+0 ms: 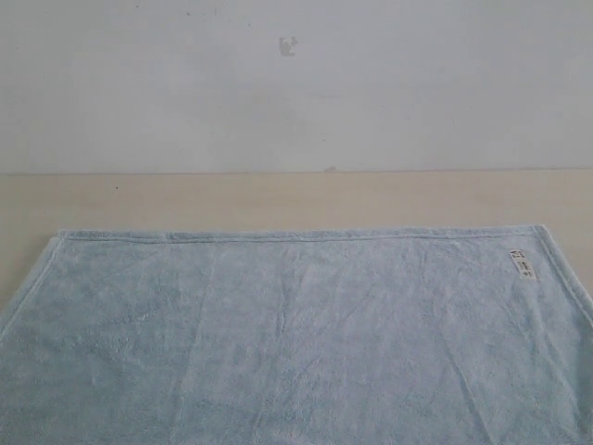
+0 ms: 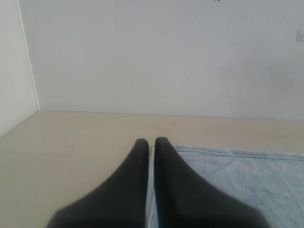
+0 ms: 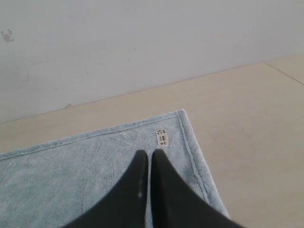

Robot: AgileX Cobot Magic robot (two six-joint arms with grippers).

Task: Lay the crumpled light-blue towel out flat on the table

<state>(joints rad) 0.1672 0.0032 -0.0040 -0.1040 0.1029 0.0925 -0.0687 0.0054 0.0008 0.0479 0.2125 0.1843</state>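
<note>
The towel (image 1: 296, 343) is lying flat on the surface (image 1: 278, 199). I am holding my left end effector (image 2: 151, 142) and right end effector (image 3: 149, 154) pressed together, empty. Spreading looks finished, so I judge nothing remains.

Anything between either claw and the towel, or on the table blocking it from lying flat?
Nothing visible does. The towel lies spread on the table, no other object in view. The left claw is shut over its edge, the right claw shut near its tag.
</note>
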